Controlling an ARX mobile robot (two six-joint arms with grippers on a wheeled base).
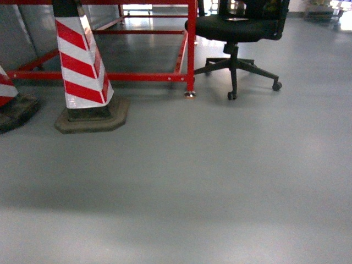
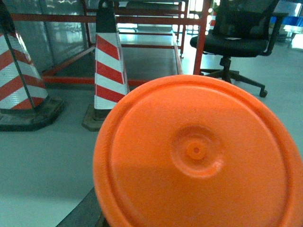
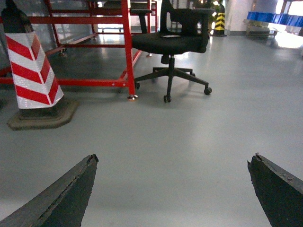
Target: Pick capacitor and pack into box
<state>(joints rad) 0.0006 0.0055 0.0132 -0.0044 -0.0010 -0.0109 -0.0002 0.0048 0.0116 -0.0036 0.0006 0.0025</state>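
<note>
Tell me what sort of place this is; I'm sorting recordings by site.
Probably a workshop or warehouse floor: bare grey floor, red-and-white striped traffic cones, a red steel frame, and a black office chair standing loose.

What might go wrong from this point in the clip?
1. The capacitor, seemingly end-on, fills the left wrist view, so that camera can hardly guide placement.
2. No box shows in any view; it has yet to be found.
3. The striped cone, red frame and office chair stand ahead; driving forward risks a bump.
</note>
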